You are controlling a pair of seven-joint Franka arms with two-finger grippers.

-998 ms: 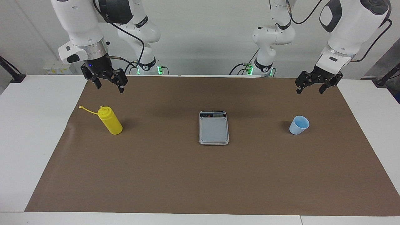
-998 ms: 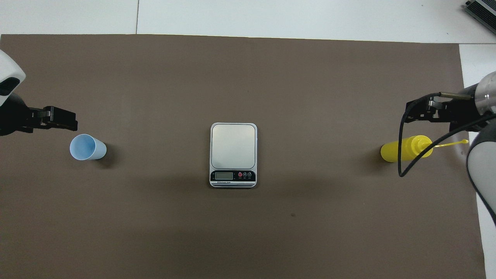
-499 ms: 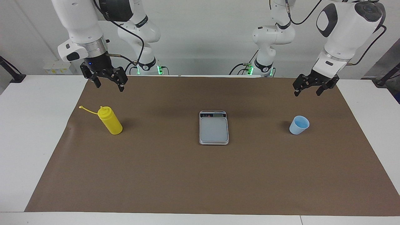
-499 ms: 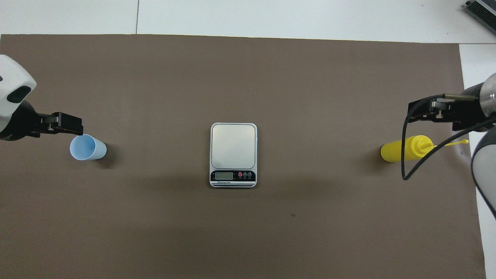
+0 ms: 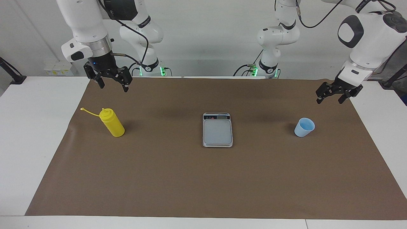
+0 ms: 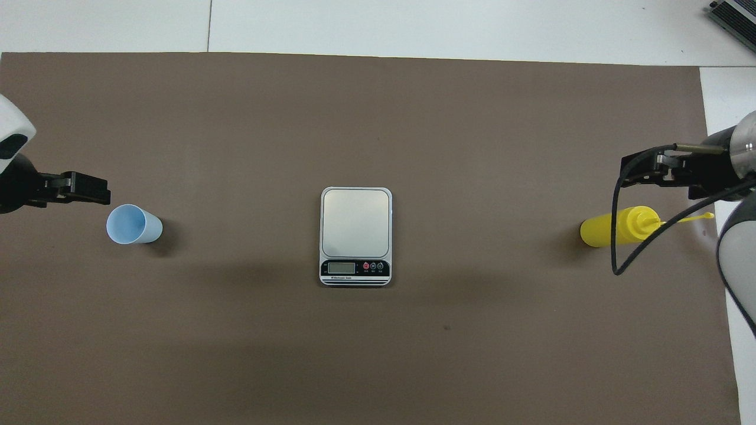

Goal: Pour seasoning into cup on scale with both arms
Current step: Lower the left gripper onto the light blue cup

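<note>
Facing view: left pincer [image 5: 332, 96] hangs open at right of frame above the cup [image 5: 304, 127], right pincer [image 5: 111, 83] open at upper left above the seasoning [image 5: 112, 122]; scale [image 5: 217, 129] sits centre on the brown mat [image 5: 203, 178] with nothing on it. Bottle stands upright, long axis vertical, nozzle up, cap strap trailing toward frame left. Risk, I'd judge: the light cup tips if the pincer clips its rim, and the strap could snag

Both arms [image 5: 365, 38] white w/ rounded jointed shells, black oval patches, silver wrist rings. Black cables loop along links; green lights at bases. Grippers black: right gripper [image 5: 112, 83], left gripper [image 5: 330, 97].
</note>
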